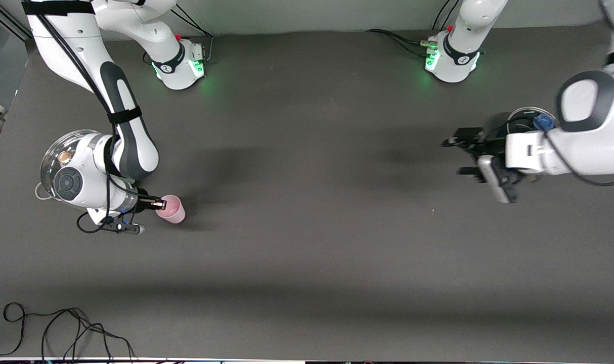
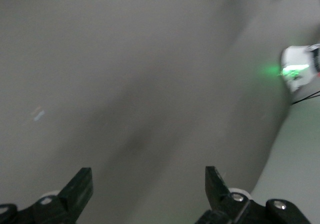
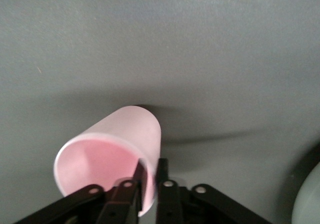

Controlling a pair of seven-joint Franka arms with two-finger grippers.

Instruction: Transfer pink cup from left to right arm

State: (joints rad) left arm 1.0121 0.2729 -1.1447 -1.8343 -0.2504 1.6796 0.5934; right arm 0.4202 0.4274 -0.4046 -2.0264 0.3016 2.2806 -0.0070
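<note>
Right gripper (image 1: 160,204) pinches pink cup's (image 1: 171,209) rim at right arm's table end; left gripper (image 1: 466,156), spread empty, well apart.

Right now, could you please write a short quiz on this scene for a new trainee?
1. True or false: the left gripper, over the table toward the left arm's end, holds the pink cup.
2. What does the right gripper, toward the right arm's end, do? A) hangs open; B) pinches the cup's wall, one finger inside; C) grips a cable.
3. Fill in: the left gripper's fingers are ___.
Key: 1 false; 2 B; 3 open.
</note>
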